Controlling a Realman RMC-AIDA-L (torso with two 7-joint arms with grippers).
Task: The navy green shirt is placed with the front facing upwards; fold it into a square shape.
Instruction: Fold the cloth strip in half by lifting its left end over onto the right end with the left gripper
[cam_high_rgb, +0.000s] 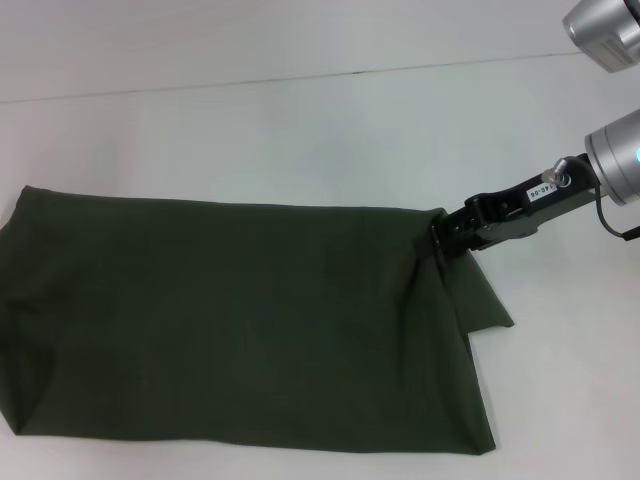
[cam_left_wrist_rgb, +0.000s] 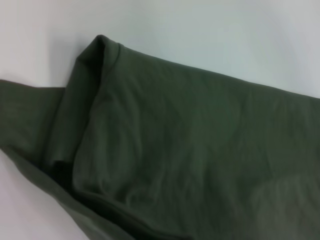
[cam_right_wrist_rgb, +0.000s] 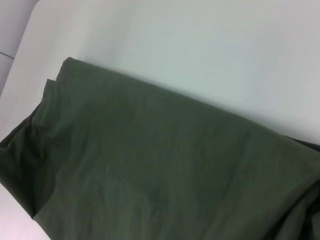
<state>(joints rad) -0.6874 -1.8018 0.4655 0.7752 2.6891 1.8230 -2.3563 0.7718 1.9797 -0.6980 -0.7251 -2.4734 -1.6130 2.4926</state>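
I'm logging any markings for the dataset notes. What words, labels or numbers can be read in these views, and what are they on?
White sticker on the right gripper, at the shirt's right edge: dark characters, partly readable as "40-06".
Shirt: only plain green cloth faces up in all three views; no lettering or neck label shows.
Table: no text.
Left gripper: not in view.

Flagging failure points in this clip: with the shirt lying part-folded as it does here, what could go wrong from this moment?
1. The right gripper sits at the far right corner of the navy green shirt; pulling there may drag the whole fold askew.
2. A sleeve flap sticks out past the right edge, so the result may not come out square.
3. Layers bunch at one corner in the left wrist view, which may crease.
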